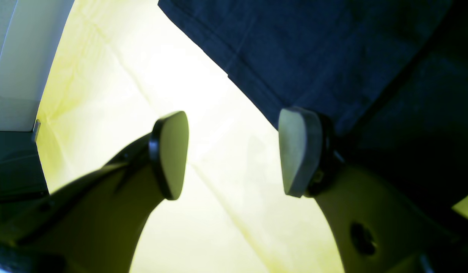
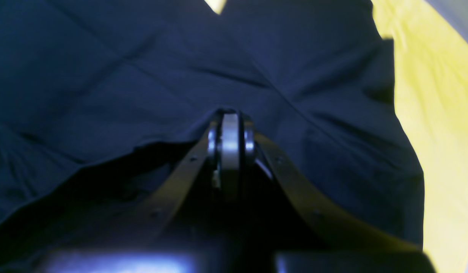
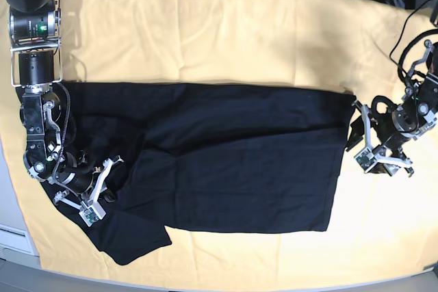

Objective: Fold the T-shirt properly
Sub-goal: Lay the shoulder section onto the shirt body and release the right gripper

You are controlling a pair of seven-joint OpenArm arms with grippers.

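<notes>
left hand (image 1: 234, 151) partly open, right hand (image 2: 230, 125) clamped closed

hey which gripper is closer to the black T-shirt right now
Right. The right gripper is shut on a fold of the T-shirt near its sleeve end. The left gripper hangs open over the yellow cloth, just beside the shirt's other edge.

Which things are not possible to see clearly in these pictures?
- Right claw, right wrist view: its tips press into the T-shirt; blur and dark shadow hide how much fabric is pinched.
- T-shirt's grey printed mark: not findable in any view; the black cloth shows no detail.
- Base view: the right arm covers the shirt's edge near that claw.
- Left claw, left wrist view: open; the yellow cloth is overexposed.
</notes>
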